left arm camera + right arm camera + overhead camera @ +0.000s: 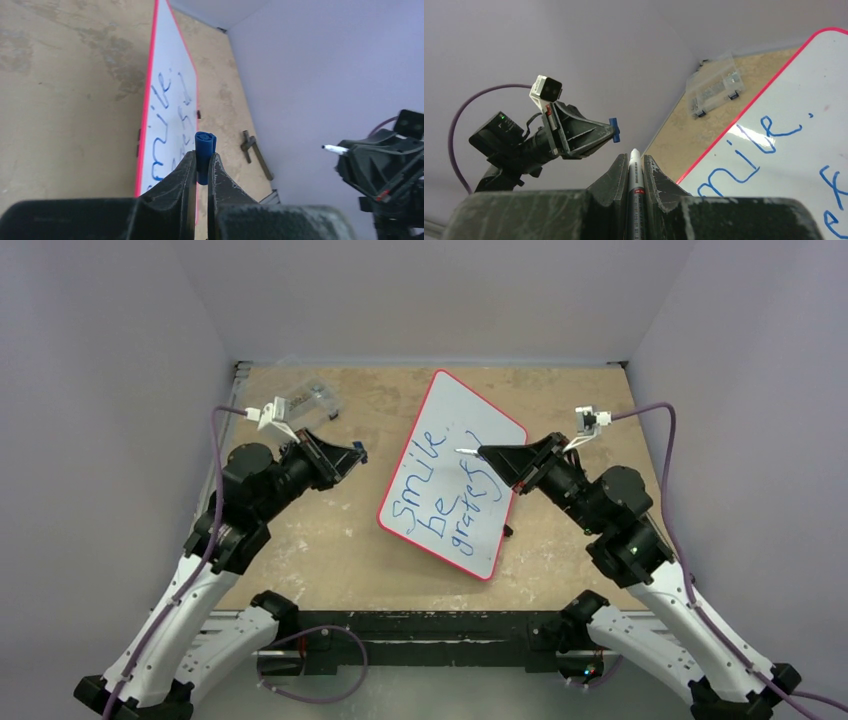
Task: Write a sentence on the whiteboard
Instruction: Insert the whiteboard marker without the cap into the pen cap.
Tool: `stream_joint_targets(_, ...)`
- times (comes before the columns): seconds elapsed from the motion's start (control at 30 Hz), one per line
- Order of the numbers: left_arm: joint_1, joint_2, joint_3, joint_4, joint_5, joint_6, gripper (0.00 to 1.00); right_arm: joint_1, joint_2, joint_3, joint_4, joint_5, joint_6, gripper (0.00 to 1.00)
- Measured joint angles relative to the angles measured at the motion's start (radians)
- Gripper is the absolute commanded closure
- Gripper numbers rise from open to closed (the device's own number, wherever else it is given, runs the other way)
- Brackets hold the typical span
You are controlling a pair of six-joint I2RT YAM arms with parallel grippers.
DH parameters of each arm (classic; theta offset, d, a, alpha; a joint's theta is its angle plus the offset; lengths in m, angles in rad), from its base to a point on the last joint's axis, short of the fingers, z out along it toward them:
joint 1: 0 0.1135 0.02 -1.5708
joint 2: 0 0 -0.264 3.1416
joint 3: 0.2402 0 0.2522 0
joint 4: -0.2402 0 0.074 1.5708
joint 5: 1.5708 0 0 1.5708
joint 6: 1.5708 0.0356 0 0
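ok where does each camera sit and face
Top external: above and behind, looking down at the whiteboard; both arms show.
Left wrist: on the left arm, facing right; left gripper shut on a blue cap.
Right wrist: on the right arm, facing left; right gripper shut on the marker.
Shared: each wrist view shows the other gripper and the sentence.

Plain lilac-grey walls (110, 340) box in a worn, blotchy tan tabletop (330, 535) — soft, even light.

The surface (320, 530) is a worn tan board. A red-rimmed whiteboard (465, 420) lies flat on it, right of centre and turned at an angle. A clear plastic box (305, 400) sits in the far left corner, well apart.
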Motion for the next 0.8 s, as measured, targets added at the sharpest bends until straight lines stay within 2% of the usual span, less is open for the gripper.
stream_joint_targets(0.23,-0.001,0.01,-0.033,0.216,0.049,-0.19,1.0,0.0,0.003,-0.078,0.21,0.003,0.016,1.0)
stream_joint_targets(0.47,-0.011,0.04,-0.053,0.386,0.04,-0.384,1.0,0.0,0.026,-0.156,0.436,0.003,-0.056,1.0)
stream_joint_targets(0.8,-0.061,0.108,-0.039,0.386,-0.032,-0.602,1.0,0.003,0.029,-0.2,0.67,0.002,-0.296,1.0)
